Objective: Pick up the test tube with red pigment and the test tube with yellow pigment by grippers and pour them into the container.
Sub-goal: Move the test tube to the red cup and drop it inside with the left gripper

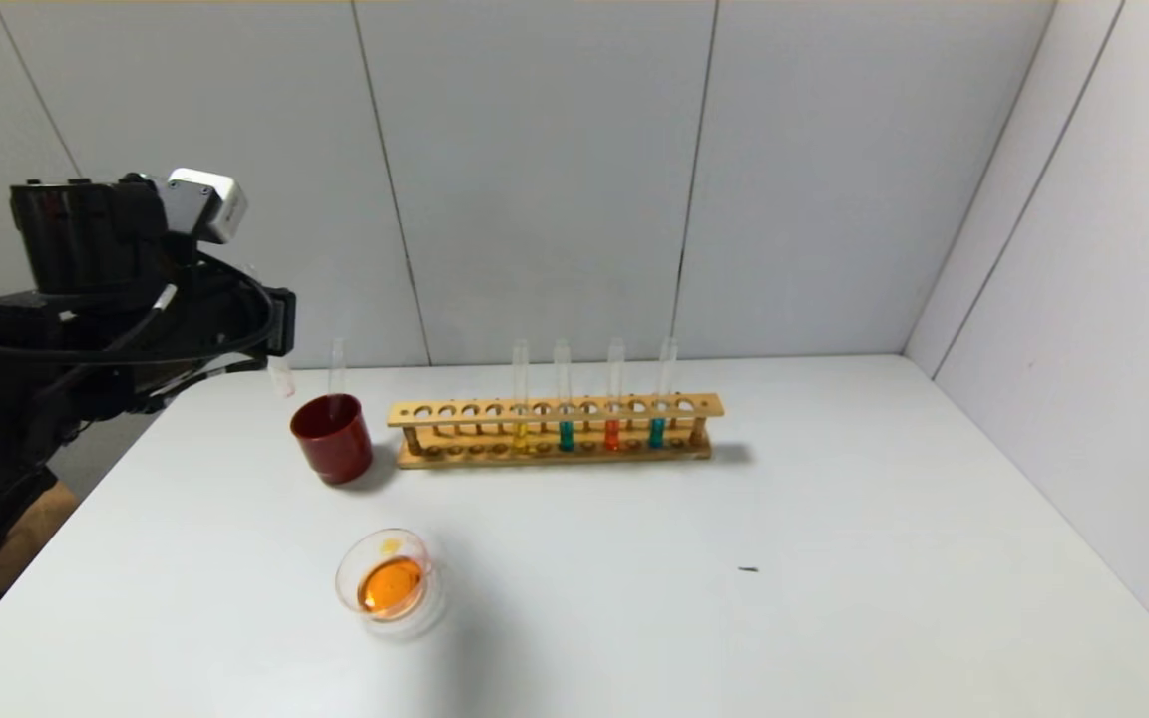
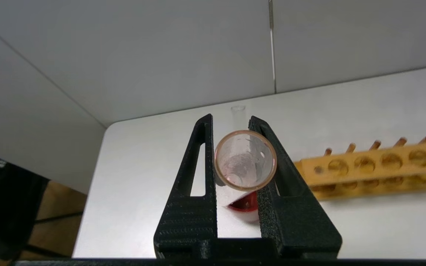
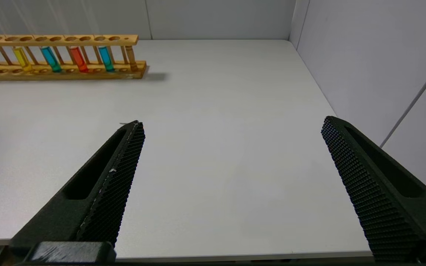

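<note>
- The left gripper (image 2: pixel 240 147) hangs above the table's (image 1: pixel 834 558) far-left corner, clamped on an emptied test tube (image 2: pixel 245 160); the head view shows only the tube's lower end below the arm, and a faint reddish film inside does not settle which pigment it held.
- A dark red cup (image 1: pixel 332 437) stands near the far edge, a second clear tube (image 1: pixel 337 367) upright in it, its contents hard to make out.
- The container (image 1: pixel 387 580), nearer the front-left, holds orange liquid.
- In the wooden rack (image 1: pixel 555 431) along the far edge stand, left to right, the test tube with yellow pigment (image 1: pixel 520 399), a teal tube (image 1: pixel 564 397), the test tube with red pigment (image 1: pixel 613 397) and another teal tube (image 1: pixel 660 397).
- The right gripper (image 3: pixel 231 136), out of the head camera's sight, hovers spread wide over the front-right tabletop, grasping nothing.
</note>
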Available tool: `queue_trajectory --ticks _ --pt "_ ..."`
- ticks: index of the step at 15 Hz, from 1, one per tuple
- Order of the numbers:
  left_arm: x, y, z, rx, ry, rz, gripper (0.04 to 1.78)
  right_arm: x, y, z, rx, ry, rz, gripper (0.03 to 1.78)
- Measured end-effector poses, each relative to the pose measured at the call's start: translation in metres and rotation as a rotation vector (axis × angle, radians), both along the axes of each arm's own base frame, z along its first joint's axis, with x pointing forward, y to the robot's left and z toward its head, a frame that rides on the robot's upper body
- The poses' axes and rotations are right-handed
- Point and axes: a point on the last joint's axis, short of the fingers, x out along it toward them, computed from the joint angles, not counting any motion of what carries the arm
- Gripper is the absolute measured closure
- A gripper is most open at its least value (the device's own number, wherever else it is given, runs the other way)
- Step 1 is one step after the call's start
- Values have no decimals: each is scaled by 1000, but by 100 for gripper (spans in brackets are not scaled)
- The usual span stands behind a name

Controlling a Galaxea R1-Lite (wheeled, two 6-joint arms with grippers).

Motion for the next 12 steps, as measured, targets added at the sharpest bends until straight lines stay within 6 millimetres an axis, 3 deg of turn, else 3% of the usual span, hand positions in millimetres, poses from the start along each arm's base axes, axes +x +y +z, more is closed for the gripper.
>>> queue_trajectory --ticks 6,12 --pt "52 4 -35 -26 44 36 147 0 0 0 0 0 0 6" --pt "77 12 -80 -64 133 43 147 0 0 0 0 0 0 6"
